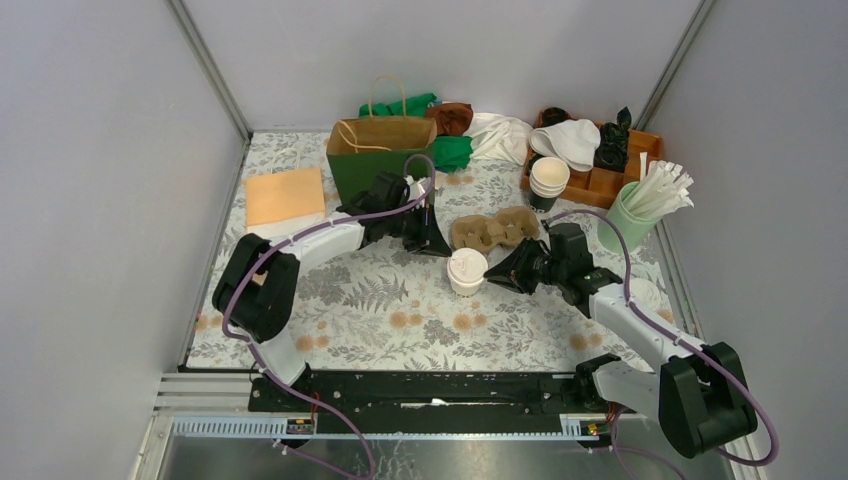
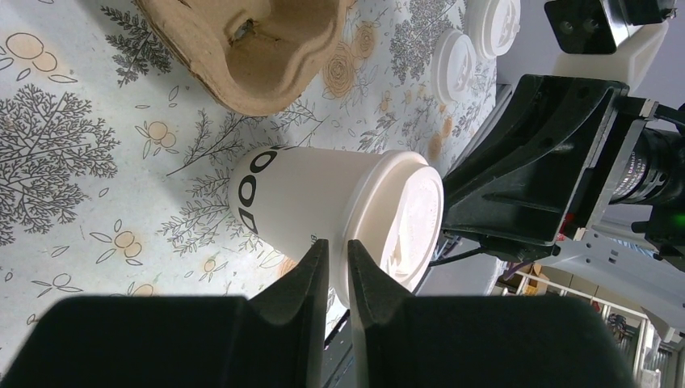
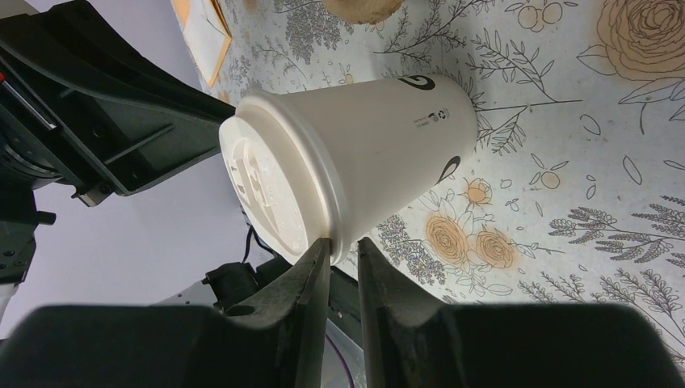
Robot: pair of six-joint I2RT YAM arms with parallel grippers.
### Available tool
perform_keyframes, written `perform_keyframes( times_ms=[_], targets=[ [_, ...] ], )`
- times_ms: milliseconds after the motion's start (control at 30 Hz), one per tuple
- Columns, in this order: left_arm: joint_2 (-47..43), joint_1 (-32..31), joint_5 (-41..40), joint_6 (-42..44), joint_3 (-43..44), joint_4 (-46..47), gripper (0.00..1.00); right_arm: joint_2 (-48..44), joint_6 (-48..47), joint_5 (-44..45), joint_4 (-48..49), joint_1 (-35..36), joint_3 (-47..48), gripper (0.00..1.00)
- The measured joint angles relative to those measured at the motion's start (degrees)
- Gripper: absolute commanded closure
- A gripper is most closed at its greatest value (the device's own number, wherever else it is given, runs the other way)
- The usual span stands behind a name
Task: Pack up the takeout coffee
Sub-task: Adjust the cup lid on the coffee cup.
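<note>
The takeout coffee (image 1: 466, 270), a white paper cup with a white lid, stands upright mid-table, just in front of the brown pulp carrier (image 1: 493, 229). My left gripper (image 1: 435, 245) is beside the cup's left rear; in the left wrist view (image 2: 338, 242) its jaws are slightly open, with the lid's rim between the fingertips. My right gripper (image 1: 492, 272) is at the cup's right side. In the right wrist view (image 3: 343, 241) its nearly closed fingertips sit on the lid's rim (image 3: 331, 234), which dips between them.
A green paper bag (image 1: 378, 158) stands open at the back, an orange pad (image 1: 285, 197) to its left. At the back right are a wooden tray (image 1: 600, 185), stacked lidless cups (image 1: 548, 180) and a green straw holder (image 1: 625, 222). Spare lids (image 2: 456, 65) lie at the right.
</note>
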Motion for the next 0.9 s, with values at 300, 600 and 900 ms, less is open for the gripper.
perform_keyframes(
  times_ms=[300,600,900],
  targets=[
    [0.00,0.22,0.66,-0.13,-0.94,1.66,0.85,0.72,-0.48,-0.52,-0.13,0.00,0.52,0.76],
    [-1.64,0.17,-0.17,-0.28,-3.78,4.42,0.86,2.34,-2.19,-0.50,-1.81,0.02,2.27,0.77],
    [-3.34,-0.31,-1.86,-0.66,-5.86,6.29,0.85,2.62,-3.34,-0.48,-2.38,0.02,2.75,0.73]
  ],
)
